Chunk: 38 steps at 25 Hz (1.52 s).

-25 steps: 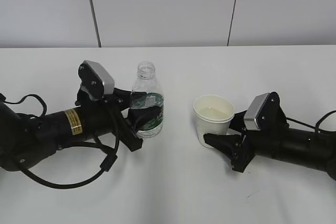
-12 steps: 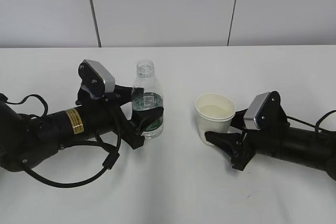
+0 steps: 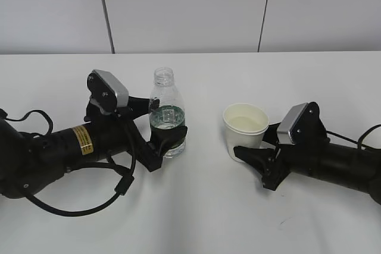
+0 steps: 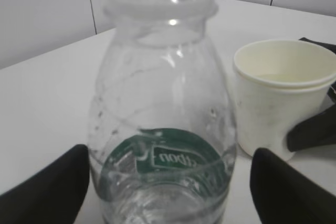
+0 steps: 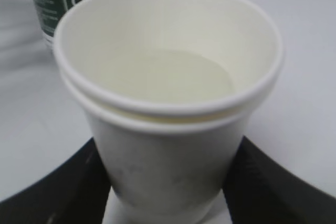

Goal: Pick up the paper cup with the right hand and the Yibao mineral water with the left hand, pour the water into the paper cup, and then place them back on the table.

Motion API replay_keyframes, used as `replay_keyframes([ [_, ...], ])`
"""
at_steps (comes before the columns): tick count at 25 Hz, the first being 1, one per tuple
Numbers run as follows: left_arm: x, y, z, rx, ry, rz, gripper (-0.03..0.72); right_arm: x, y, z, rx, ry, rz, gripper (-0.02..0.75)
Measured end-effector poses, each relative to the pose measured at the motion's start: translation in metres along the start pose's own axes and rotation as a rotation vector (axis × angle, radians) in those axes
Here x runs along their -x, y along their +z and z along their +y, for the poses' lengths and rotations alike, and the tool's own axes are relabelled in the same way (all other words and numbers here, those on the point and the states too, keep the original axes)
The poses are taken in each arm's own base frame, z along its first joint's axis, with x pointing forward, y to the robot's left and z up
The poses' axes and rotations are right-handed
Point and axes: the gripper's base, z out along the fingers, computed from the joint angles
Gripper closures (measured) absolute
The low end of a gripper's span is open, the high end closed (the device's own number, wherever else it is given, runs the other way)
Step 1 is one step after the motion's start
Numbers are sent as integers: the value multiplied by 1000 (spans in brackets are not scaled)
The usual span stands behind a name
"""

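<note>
On table [image 3: 196, 218], cup [image 3: 244, 130] with water [image 5: 173, 77]

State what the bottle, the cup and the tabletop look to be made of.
Yibao mineral water: clear glossy plastic by the look, see-through ribbed walls with highlights; the dark green label band looks like printed film.
Paper cup: matte cream paper, with a rolled rim and a second rim line below it, possibly two nested cups.
Table: smooth matte white surface; the material cannot be told, perhaps laminate.
</note>
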Motion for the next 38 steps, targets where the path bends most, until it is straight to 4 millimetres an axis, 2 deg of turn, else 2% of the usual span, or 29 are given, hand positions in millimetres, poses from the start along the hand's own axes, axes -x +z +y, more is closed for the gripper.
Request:
replay_keyframes([
  [13,-3,-3,2,45,-31,6,115,-3,-1,2,-5,10,3,256],
  [19,-3,-3,2,45,-31,6,115,-3,-2,3,-3,12,-1,90],
  [25,-4,-7,0,44,-37,16,115,-8,-8,9,-10,42,17,73],
  [31,3,-34,-5,77,-54,31,115,-10,-29,13,-106,120,56,74],
  [38,7,-76,5,207,-102,45,115,-19,-58,24,-248,113,153,87],
])
